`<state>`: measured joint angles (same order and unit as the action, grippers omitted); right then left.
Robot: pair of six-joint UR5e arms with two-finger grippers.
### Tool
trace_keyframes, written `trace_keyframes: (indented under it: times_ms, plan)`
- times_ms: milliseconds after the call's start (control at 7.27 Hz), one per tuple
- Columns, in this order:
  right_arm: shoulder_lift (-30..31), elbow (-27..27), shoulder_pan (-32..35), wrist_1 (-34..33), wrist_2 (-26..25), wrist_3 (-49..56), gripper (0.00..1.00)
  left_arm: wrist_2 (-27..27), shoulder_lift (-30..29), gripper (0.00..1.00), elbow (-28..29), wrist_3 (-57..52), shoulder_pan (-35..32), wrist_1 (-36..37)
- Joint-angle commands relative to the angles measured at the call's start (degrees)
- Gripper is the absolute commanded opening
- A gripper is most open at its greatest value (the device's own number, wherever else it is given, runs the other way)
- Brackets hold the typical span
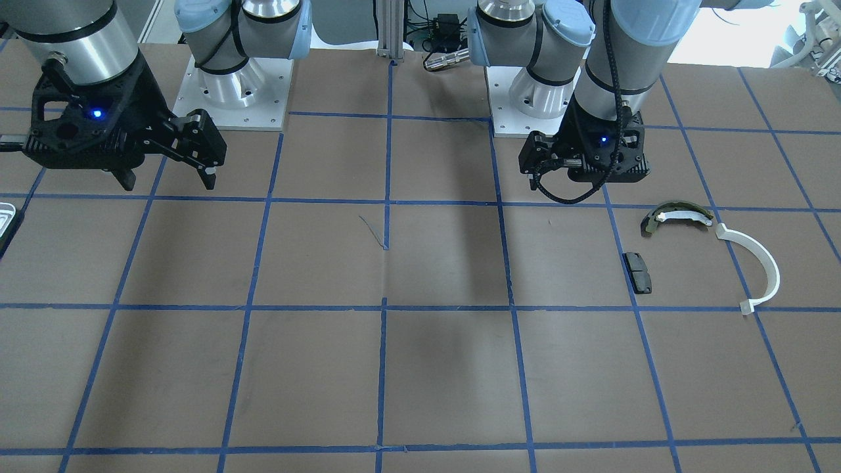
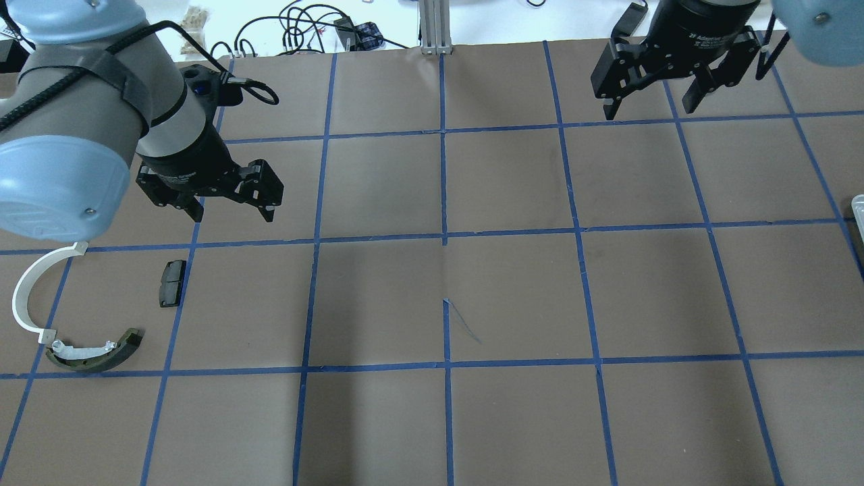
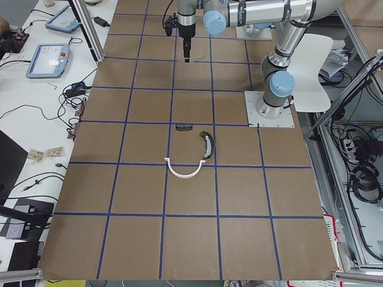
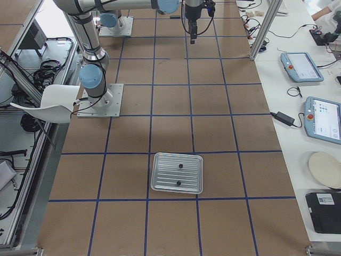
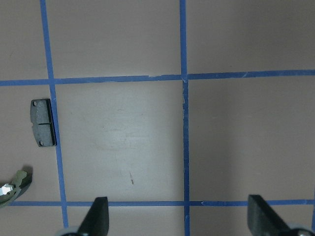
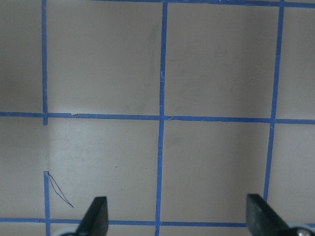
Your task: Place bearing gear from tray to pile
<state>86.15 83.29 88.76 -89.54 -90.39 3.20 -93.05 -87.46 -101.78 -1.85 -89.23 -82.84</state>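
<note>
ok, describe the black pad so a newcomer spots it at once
On the brown taped table, three loose parts lie on the robot's left side near the left gripper. The black pad is the one nearest the table's middle, against a blue tape line. It is small, flat and rectangular; the white strip and olive shoe are long curves.

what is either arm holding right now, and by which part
Nothing is held. The left end effector and the right end effector are both open above the table, with nothing between their jaws.
</note>
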Motion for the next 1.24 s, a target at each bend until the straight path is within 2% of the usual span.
trace_keyframes:
  times_ms: [0,550,688,963,1101]
  plan:
    - [-0.2,0.6,-5.6,0.2,-0.5,3.4,1.00,-0.2,1.2,1.00,-4.3,0.0,0.0,0.1]
    - [-3.2,2.7,-30.8,-0.8,-0.7,33.9,1.00,-0.5,1.9,1.00,-4.3,0.0,0.1,0.3]
    - [-5.9,2.9,-36.7,-4.3,-0.7,40.9,1.00,0.5,2.9,1.00,-3.0,0.9,0.1,-1.0]
    - [-14.6,3.0,-45.8,-14.8,-0.7,56.7,1.00,3.0,3.2,1.00,6.1,1.1,0.5,-14.7]
    - [-19.8,3.0,-49.9,-21.0,-0.5,63.6,1.00,3.0,2.0,1.00,8.9,1.1,0.5,-16.3]
